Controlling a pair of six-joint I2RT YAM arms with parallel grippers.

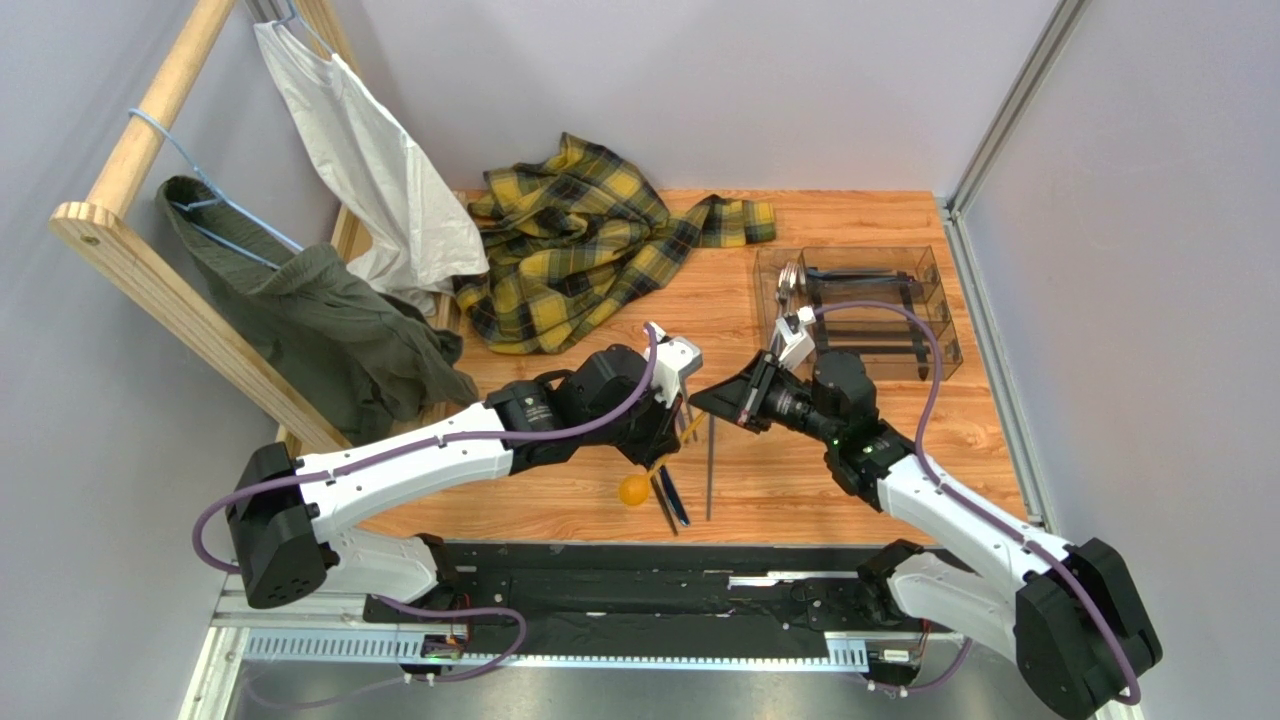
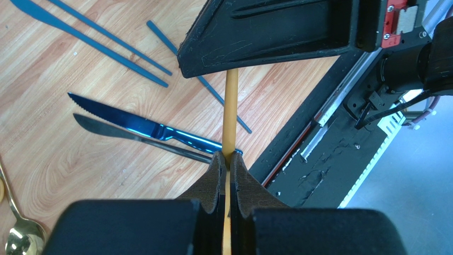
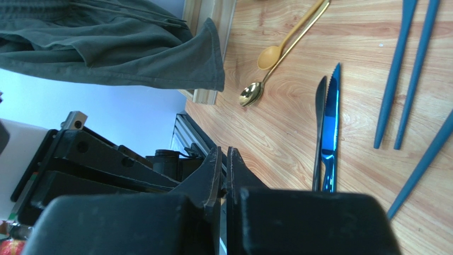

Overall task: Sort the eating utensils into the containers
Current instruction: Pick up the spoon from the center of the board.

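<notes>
left hand [image 2: 229, 164]: clamped on gold rod [image 2: 231, 111], mid-tabletop [image 1: 842, 465]
gold rod: runs from the left fingers to the right hand [image 3: 224, 159]; its end is hidden behind that hand
right hand: fingers together, just beside left hand; can't tell if it grips the rod
knives: blue [image 2: 127, 118] and grey [image 2: 122, 134], side by side on tabletop below the hands
teal sticks [image 3: 392, 79]: flat, near knives
gold spoons [image 3: 270, 56]: two, left of knives
tray [image 1: 924, 270]: far right, right beside right hand
</notes>
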